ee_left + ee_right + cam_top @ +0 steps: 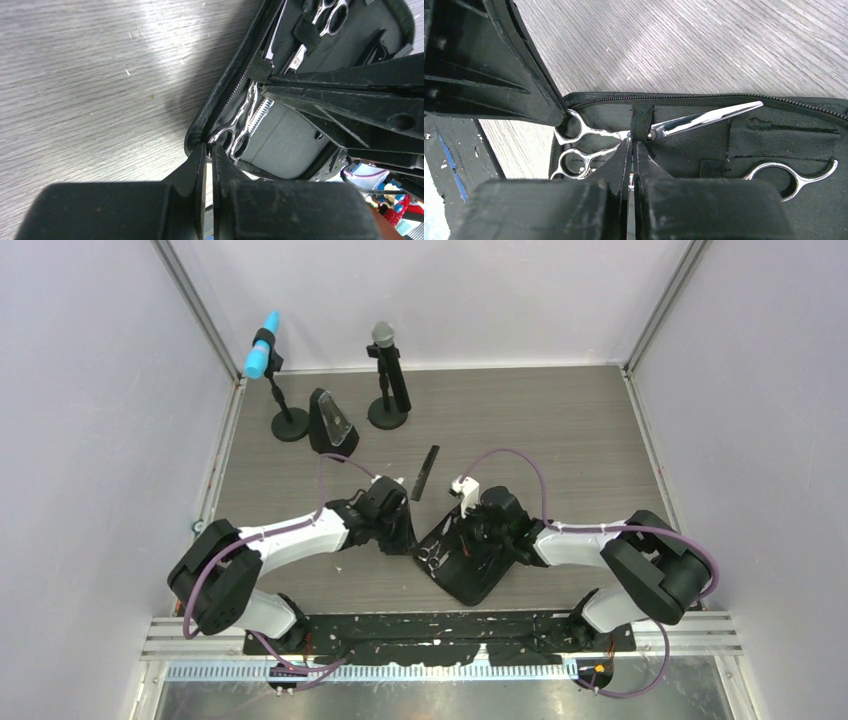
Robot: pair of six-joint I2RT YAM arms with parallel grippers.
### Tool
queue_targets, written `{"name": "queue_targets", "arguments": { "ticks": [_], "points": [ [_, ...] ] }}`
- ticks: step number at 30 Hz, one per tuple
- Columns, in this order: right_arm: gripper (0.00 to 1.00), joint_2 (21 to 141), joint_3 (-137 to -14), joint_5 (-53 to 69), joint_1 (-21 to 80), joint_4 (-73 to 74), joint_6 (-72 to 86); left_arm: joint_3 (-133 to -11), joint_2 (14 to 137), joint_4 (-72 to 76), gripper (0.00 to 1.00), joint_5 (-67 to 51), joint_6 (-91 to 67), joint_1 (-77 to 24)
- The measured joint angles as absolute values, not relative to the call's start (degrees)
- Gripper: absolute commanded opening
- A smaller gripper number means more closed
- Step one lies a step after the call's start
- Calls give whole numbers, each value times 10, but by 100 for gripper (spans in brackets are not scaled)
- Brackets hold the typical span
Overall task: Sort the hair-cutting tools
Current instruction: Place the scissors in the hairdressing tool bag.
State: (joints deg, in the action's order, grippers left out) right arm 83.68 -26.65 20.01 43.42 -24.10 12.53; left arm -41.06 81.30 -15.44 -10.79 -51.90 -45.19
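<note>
At table centre, near the arm bases, the black zip pouch [478, 585] lies open w/ both grippers at it. L gripper [209, 148]: fingers pressed nearly together, tips right at the pouch's zip rim by its corner; can't tell if any fabric is nipped btwn them. R gripper [633, 143]: fingers fully together, tips against the shank of the strapped scissors [704, 119], just beside the elastic strap [642, 120]; can't tell if metal is actually pinched. That pair lies inside the pouch along the zip edge, finger rings twd the L gripper. Also inside, further in, the second scissors [774, 165], only a handle ring showing in R wrist view. On the table [580, 430] just beyond the pouch lies the comb [427, 472], btwn the 2 arms, apart from both grippers.
</note>
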Motion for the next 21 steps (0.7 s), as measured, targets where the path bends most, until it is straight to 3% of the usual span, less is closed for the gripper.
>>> {"name": "queue_targets", "arguments": {
  "ticks": [3,6,8,15,21],
  "points": [
    [13,837,-269,193,435,-240,124,-427,813,-169,0,-102,-513,-448],
    [37,836,-273,186,437,-238,127,-446,816,-183,0,-93,-500,-448],
    [46,832,-281,192,444,-231,132,-456,824,-179,0,-87,-493,-448],
    [59,733,-342,180,436,-128,125,-473,869,-153,0,-86,-477,-447],
    [59,707,-429,111,334,-25,110,-497,882,-166,0,-83,-458,-447]
  ]
}}
